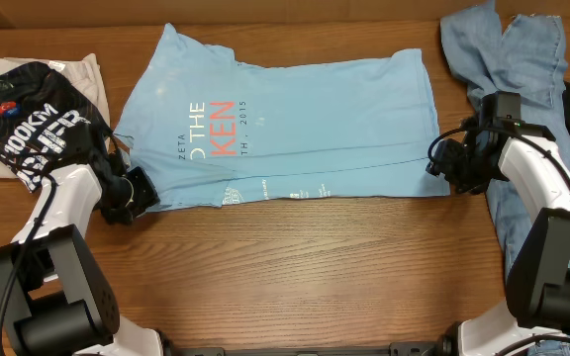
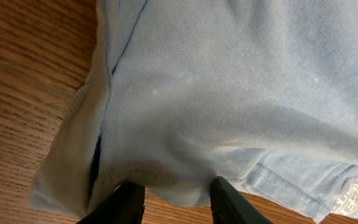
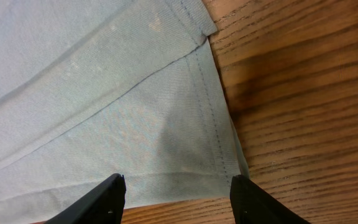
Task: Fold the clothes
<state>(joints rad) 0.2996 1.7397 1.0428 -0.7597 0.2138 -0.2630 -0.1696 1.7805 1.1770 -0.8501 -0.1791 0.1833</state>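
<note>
Our light sky-blue cotton T-shirt (image 1: 344, 119) on wooden worktop (image 1: 295, 267), left claw (image 2: 176, 186) part open astride its bunched edge, right claw (image 3: 178, 180) wider astride its hem, neither clamped

A wooden table (image 1: 295, 267) fills the whole view, mid-brown, with dark grain running along its length. Even overhead light gives the wood a soft sheen and leaves only faint shadows. At the table's far right corner lie crumpled blue jeans (image 1: 522, 59). At its far left corner a black shirt (image 1: 28, 119) with white lettering rests on beige cloth (image 1: 77, 74).
</note>
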